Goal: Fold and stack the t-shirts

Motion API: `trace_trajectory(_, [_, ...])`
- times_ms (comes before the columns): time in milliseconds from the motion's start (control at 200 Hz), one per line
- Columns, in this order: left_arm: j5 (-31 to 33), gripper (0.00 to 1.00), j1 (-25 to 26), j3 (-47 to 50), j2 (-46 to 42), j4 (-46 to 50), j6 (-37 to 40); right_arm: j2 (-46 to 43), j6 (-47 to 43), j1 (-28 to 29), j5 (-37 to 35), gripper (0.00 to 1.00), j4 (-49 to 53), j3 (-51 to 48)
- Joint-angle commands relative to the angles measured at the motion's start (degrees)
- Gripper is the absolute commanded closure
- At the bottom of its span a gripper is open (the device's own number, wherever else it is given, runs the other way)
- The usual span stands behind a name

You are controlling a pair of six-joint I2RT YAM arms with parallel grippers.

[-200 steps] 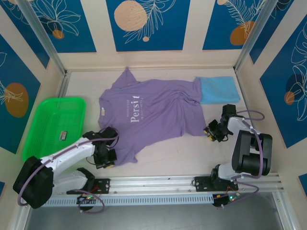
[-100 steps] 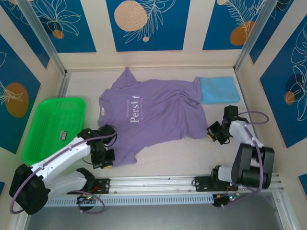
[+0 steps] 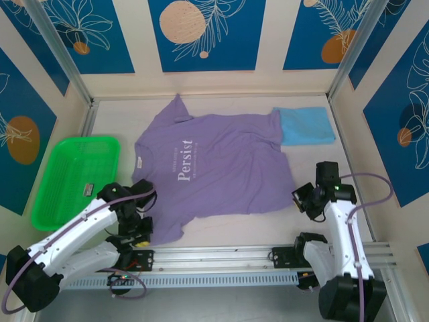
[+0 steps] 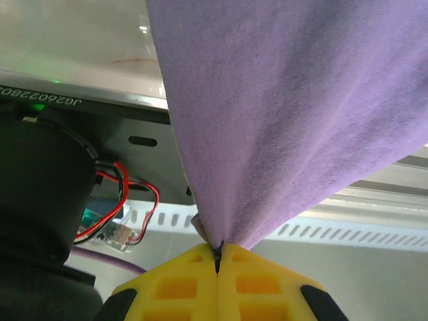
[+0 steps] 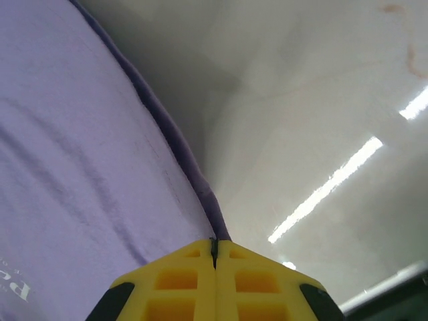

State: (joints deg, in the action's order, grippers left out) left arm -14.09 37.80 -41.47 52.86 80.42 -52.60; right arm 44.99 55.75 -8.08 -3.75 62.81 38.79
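Observation:
The lavender-purple t-shirt (image 3: 214, 164) with white "Persist" lettering lies spread across the middle of the table, collar toward the left. My left gripper (image 3: 143, 231) is shut on its near sleeve; in the left wrist view the purple cloth (image 4: 294, 120) runs up from the pinched yellow jaws of the left gripper (image 4: 218, 257). My right gripper (image 3: 299, 201) is shut on the near-right hem corner, and the right gripper (image 5: 214, 251) pinches the hem edge (image 5: 167, 140) in its wrist view. The sky-blue t-shirt (image 3: 306, 125) lies folded at the back right, touching the purple hem.
A bright green tray (image 3: 57, 194) sits at the left with a small dark item (image 3: 88, 190) in it. The metal rail (image 3: 221, 258) runs along the near edge. Blue patterned walls enclose the table on three sides.
Both grippers have pulled the shirt's near sleeve and hem corner toward the near edge, stretching the cloth flatter so the whole "Persist" word shows. The right gripper closed on the hem corner.

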Motion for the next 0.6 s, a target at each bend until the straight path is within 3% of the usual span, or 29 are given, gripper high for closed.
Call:
trace_trajectory(0, [0.56,1.0,0.54,-2.68,-0.56,5.31,-1.34,-2.69,5.25,1.14,-2.72,1.0,9.54,1.42])
trace_trajectory(290, [5.71,1.0,-1.11,-14.05,6.63,4.59,3.23,-1.09,9.97,5.61,-7.16,1.0,11.17,2.26])
trace_trajectory(470, [1.94,1.0,-10.81,-23.12,13.39,1.19,10.93,6.18,8.23,6.65,-9.51,1.0,4.96,6.58])
trace_trajectory(595, [-0.03,1.0,-16.3,-29.91,19.37,-2.34,15.2,15.79,7.44,7.01,-10.21,1.0,1.42,11.61])
